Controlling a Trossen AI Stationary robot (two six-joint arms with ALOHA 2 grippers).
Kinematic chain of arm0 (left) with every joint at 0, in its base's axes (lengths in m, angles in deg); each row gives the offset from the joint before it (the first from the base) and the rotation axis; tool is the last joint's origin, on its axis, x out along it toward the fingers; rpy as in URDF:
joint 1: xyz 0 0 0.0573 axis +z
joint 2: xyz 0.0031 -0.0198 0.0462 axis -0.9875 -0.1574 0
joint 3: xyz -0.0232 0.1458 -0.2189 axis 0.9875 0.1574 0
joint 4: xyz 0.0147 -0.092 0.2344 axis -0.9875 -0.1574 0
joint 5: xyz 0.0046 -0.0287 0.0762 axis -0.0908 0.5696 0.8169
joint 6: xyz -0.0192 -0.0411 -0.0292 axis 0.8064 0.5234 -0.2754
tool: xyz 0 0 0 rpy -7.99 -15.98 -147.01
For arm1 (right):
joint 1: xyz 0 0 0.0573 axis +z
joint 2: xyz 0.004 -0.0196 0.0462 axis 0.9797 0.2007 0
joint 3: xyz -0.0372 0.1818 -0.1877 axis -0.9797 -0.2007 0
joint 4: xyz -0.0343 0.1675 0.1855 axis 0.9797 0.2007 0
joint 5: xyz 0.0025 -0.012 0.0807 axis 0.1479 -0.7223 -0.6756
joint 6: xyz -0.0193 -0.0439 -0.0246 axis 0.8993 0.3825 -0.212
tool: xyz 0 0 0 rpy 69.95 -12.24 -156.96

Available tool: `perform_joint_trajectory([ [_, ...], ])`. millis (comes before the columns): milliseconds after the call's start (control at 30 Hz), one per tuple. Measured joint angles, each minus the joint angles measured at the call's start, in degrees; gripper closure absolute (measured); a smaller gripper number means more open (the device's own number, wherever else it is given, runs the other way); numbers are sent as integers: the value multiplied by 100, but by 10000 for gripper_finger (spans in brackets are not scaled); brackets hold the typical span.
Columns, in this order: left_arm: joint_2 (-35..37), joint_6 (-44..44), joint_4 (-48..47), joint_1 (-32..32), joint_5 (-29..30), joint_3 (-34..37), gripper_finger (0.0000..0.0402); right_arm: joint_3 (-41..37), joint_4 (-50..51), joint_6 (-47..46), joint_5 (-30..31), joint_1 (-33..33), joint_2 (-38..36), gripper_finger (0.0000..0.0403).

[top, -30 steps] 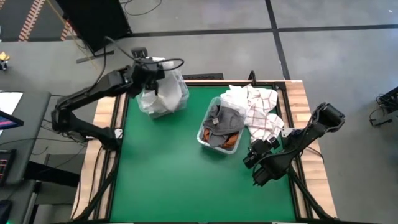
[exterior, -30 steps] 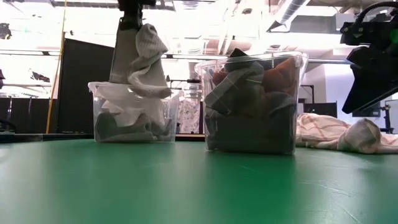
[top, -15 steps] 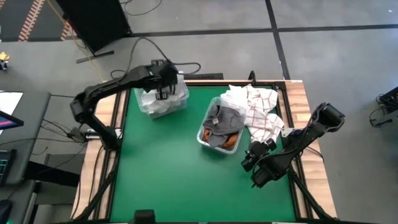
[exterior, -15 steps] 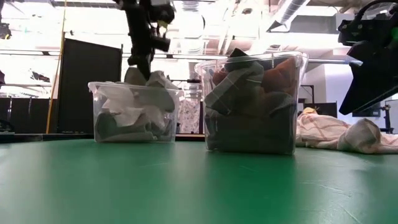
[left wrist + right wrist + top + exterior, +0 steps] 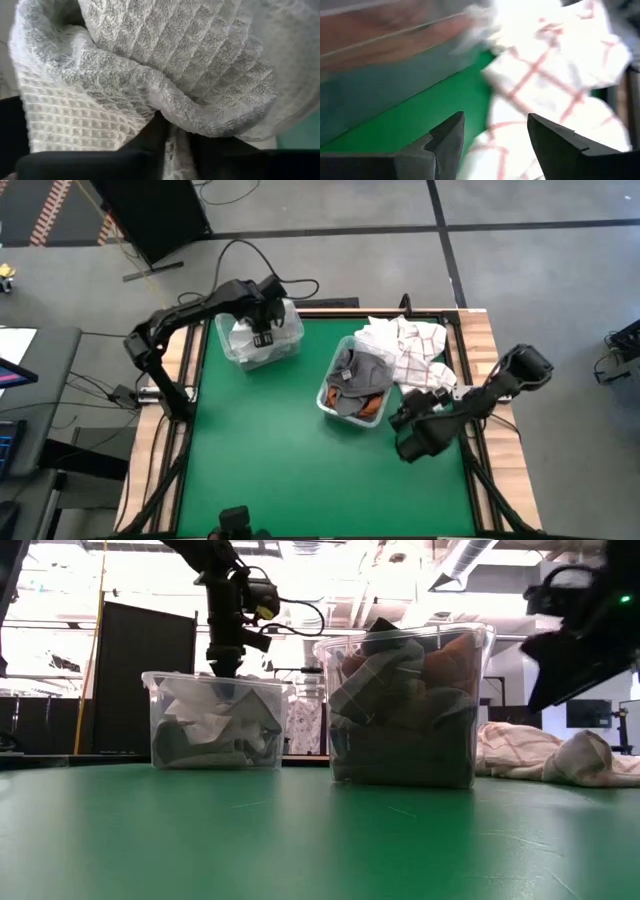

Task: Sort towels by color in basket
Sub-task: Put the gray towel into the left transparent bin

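Clear plastic makes up both bins on the green table [image 5: 280, 450], so you can see what is inside each one. The far left bin [image 5: 262, 340] holds the pale towels [image 5: 215, 720], white and light grey. The middle bin [image 5: 355, 380] holds the dark grey [image 5: 362, 368] and rust orange ones [image 5: 372, 406]. That looks like the sorting: light colours in one, dark and bright colours in the other.

The left gripper [image 5: 262, 332] is just over the rim of the far left bin. Its camera sees a light grey waffle towel [image 5: 165, 70] pressed right against it, with cloth between the dark fingers [image 5: 150, 145]. I think it is tucking that towel in, so the pile stays low in the bin. I cannot tell if it grips the towel or has let go.

To the right of the middle bin lies a heap of white towels with thin red checks [image 5: 412, 355]. They are not in a bin yet. The right gripper [image 5: 492, 137] hangs just near that heap, its fingers partly open, pointing at the checked cloth. I think it is lined up to pick one next.
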Motion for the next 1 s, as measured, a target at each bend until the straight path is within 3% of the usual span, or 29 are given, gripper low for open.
perform_joint_trajectory([
  [167, 17, 135, -36, 51, -436, 0, 252, 0, 202, 462, -54, -845, -54, 155],
  [400, 29, 215, -67, 10, -646, 0, 181, -2, -829, 2455, -211, -2079, -437, 155],
  [733, 185, 257, -11, -196, -691, 0, 168, -175, -1260, 4592, -1117, -3324, -1212, 155],
  [1000, 401, 337, 106, -372, -768, -11, 168, -1459, -2084, 5404, -2018, -4344, -1861, 155],
])
